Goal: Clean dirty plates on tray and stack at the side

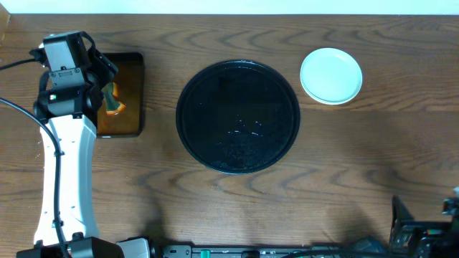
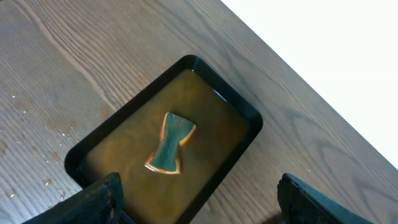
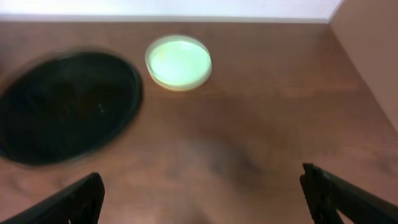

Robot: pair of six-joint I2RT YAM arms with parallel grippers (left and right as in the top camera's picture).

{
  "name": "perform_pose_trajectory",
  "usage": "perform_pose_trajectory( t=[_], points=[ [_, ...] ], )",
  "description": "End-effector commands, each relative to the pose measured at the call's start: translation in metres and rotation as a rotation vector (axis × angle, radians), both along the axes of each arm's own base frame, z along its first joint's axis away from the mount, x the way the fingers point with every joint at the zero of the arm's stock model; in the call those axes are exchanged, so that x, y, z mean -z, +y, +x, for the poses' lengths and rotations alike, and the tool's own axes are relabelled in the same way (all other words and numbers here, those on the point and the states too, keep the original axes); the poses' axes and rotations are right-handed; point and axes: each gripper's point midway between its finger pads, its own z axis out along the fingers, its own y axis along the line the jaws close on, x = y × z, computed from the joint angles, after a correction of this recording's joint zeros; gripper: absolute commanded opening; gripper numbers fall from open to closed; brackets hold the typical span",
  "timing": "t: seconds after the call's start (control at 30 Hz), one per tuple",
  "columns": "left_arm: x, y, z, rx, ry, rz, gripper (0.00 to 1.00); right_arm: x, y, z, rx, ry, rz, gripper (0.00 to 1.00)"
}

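left gripper (image 2: 202, 205) tips cut off | plates (image 1: 330, 75) count unclear | tray (image 3: 62, 106) blurred

left pincer (image 2: 202, 196) spread wide; right pincer (image 3: 205, 190) too

You have a glossy black tray (image 1: 238, 117) on a brown table (image 1: 387, 158) with dark, wavy wood grain. The plate (image 1: 330, 75) reads pale mint-white from overhead and yellow-green from the right wrist. The black pan (image 2: 254, 118) holds amber-brown liquid (image 2: 211, 118) and a teal sponge (image 2: 170, 144) edged in orange. The left arm (image 1: 68, 165) is white.
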Motion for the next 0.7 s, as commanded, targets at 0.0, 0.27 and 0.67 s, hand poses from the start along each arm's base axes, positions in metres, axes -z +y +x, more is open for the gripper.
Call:
perform_pose_trajectory(
  t=[0.0,0.27,0.67],
  points=[
    [0.004,0.0,0.0,-0.011,0.006,-0.007,0.8,0.015,-0.007,-0.01,0.03,0.049,-0.02,0.99],
    [0.004,0.0,0.0,-0.011,0.006,-0.007,0.8,0.01,0.007,0.023,-0.019,-0.155,-0.04,0.99],
    [0.004,0.0,0.0,-0.011,0.006,-0.007,0.8,0.063,0.006,0.097,0.09,-0.496,-0.038,0.99]
  ],
)
